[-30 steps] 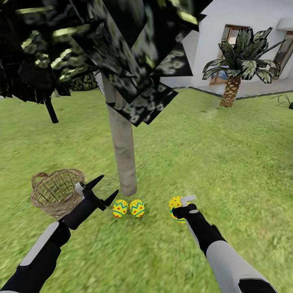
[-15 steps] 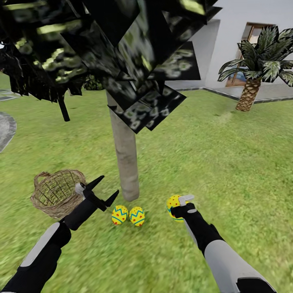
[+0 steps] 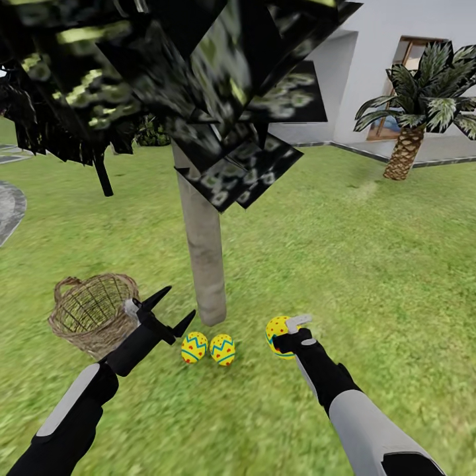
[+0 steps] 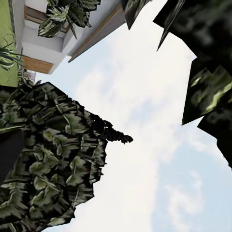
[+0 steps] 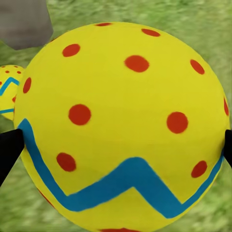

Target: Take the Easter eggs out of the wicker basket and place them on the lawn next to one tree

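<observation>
Two yellow Easter eggs (image 3: 195, 347) (image 3: 223, 349) with red dots and blue zigzags lie side by side on the lawn (image 3: 344, 264) at the foot of the pale-trunked tree (image 3: 203, 258). A third egg (image 3: 276, 334) is held low over the grass to their right, with my right gripper (image 3: 285, 338) shut on it; in the right wrist view that egg (image 5: 123, 125) looms large between the dark fingertips (image 5: 8, 150). The brown wicker basket (image 3: 89, 311) stands left of the trunk, looking empty. My left gripper (image 3: 174, 307) is open between basket and eggs, fingers angled upward.
Dark shard-like foliage (image 3: 178, 79) hangs overhead. A palm (image 3: 406, 142) stands before a white house at the far right. A grey stone patio edge (image 3: 10, 205) shows at the far left. Open grass spreads to the right of the tree.
The view has swung left, so the palm sits further right. My right gripper with its egg has drifted a little left toward the two eggs. The left gripper has hardly moved.
</observation>
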Controlling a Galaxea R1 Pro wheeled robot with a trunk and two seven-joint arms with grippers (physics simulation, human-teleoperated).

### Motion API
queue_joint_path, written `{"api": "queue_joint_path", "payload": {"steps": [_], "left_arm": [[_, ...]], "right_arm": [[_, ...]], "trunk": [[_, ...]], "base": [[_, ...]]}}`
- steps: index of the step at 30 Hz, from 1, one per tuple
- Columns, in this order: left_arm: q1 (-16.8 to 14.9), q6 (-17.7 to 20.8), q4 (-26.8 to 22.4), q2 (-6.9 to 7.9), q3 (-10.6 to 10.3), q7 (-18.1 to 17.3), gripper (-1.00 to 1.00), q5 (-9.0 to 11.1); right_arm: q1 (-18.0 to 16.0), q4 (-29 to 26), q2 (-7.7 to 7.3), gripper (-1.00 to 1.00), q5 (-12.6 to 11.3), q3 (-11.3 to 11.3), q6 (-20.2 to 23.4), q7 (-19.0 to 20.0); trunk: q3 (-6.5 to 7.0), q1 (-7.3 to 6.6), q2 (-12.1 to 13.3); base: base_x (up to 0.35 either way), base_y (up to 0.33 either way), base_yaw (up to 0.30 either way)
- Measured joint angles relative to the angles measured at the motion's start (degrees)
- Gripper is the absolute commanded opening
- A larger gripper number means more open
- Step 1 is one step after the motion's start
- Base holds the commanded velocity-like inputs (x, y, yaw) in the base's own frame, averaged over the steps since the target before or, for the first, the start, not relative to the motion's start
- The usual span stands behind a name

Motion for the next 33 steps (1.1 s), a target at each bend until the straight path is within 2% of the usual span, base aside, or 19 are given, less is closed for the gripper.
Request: {"api": "queue_joint_path", "payload": {"steps": [21, 23, 24, 25, 27, 29, 33], "left_arm": [[0.0, 0.0, -0.09, 0.0, 0.0, 0.0, 1.0, -0.01], [0.0, -0.06, -0.1, 0.0, 0.0, 0.0, 1.0, -0.02], [-0.01, -0.06, -0.09, -0.01, -0.01, 0.0, 1.0, -0.02], [0.0, -0.07, -0.1, -0.05, 0.0, 0.0, 1.0, -0.02], [0.0, -0.07, -0.15, -0.08, 0.0, -0.01, 1.0, -0.02], [0.0, -0.07, -0.62, -0.08, 0.0, -0.01, 1.0, 0.0], [0.0, -0.07, -0.94, -0.02, 0.0, 0.0, 1.0, -0.09]], "right_arm": [[0.08, 0.13, 0.03, -1.0, 0.0, 0.0, -0.35, 0.01], [-0.03, 2.14, 0.7, -1.0, 0.02, 0.08, -1.78, -0.68], [-1.46, 6.11, 1.9, -1.0, 0.16, 0.13, -1.98, -2.01], [-4.28, 10.67, 2.64, -1.0, 0.25, 0.12, -2.11, -4.21], [-11.56, 21.11, 3.59, -1.0, 0.16, 0.14, -2.39, -8.66], [-16.36, 24.23, 3.6, -1.0, 0.11, 0.17, -2.21, -9.96], [-18.18, 25.44, 3.6, -1.0, 0.11, 0.01, -2.43, -10.28]], "trunk": [[-3.77, 4.61, -8.42], [-4.13, 5.05, -9.22], [-4.31, 5.27, -9.63], [-4.48, 5.49, -10.03], [-4.84, 5.93, -10.83], [-5.2, 6.37, -11.63], [-5.93, 7.25, -13.24]], "base": [[0.0, 0.0, 0.0], [0.0, 0.0, 0.0], [0.0, 0.0, 0.0], [0.0, 0.0, 0.0], [0.0, 0.0, 0.0], [0.0, 0.0, 0.0], [0.0, 0.0, 0.0]]}}
